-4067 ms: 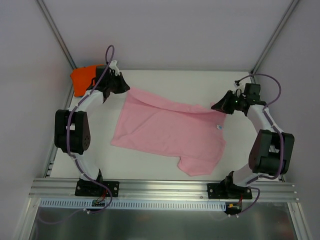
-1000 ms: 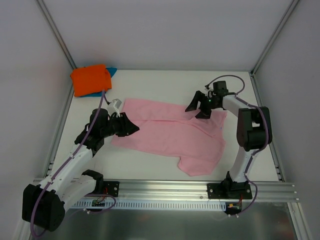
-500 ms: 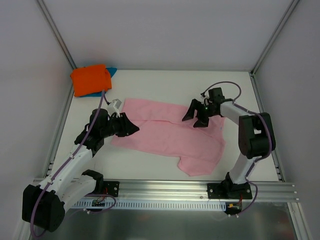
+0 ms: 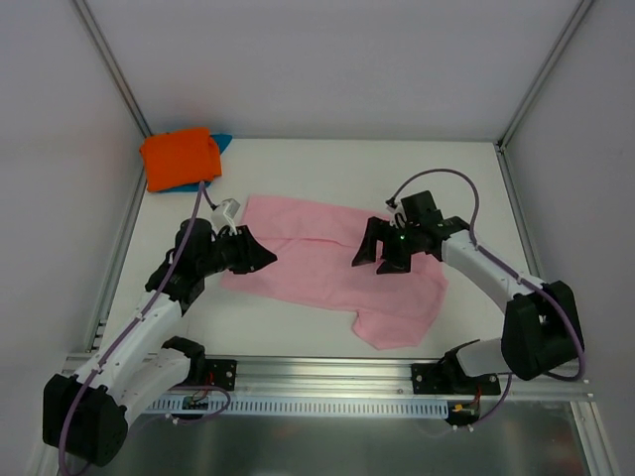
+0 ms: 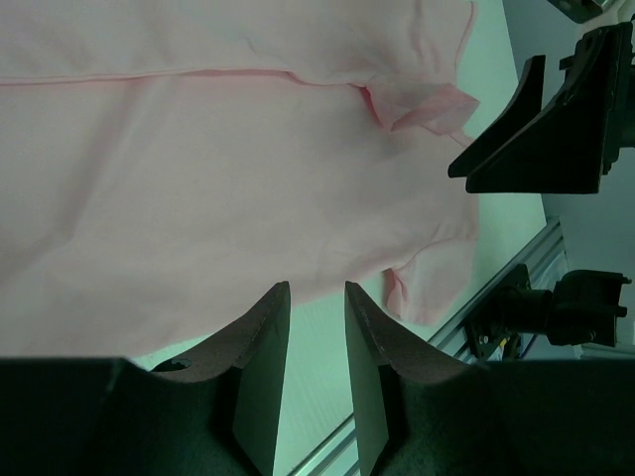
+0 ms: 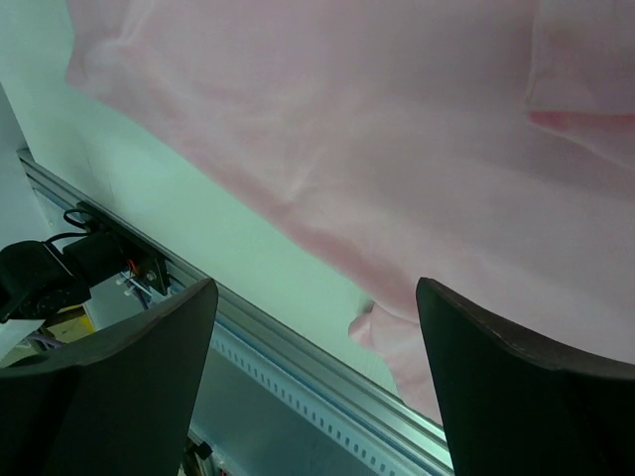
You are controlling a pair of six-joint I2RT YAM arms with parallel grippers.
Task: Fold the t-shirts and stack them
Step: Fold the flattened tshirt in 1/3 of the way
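A light pink t-shirt [image 4: 317, 260] lies spread across the middle of the white table, with its upper edge folded over and a sleeve toward the near right. My left gripper [image 4: 266, 258] hovers at the shirt's left edge. Its jaws stand a narrow gap apart, with only table showing between them [image 5: 317, 297]. My right gripper [image 4: 378, 260] hangs wide open above the shirt's right half, holding nothing [image 6: 313, 302]. In the far left corner a folded bright orange t-shirt [image 4: 179, 157] rests on a teal-blue t-shirt [image 4: 222, 141].
An aluminium rail [image 4: 327, 372] runs along the near edge with both arm bases on it. White walls and metal posts close in the table [image 4: 327, 169] at the left, right and back.
My right gripper has swung left and nearer, from the shirt's far right corner to above its right half, opening wide from shut. The left arm has also swung nearer.
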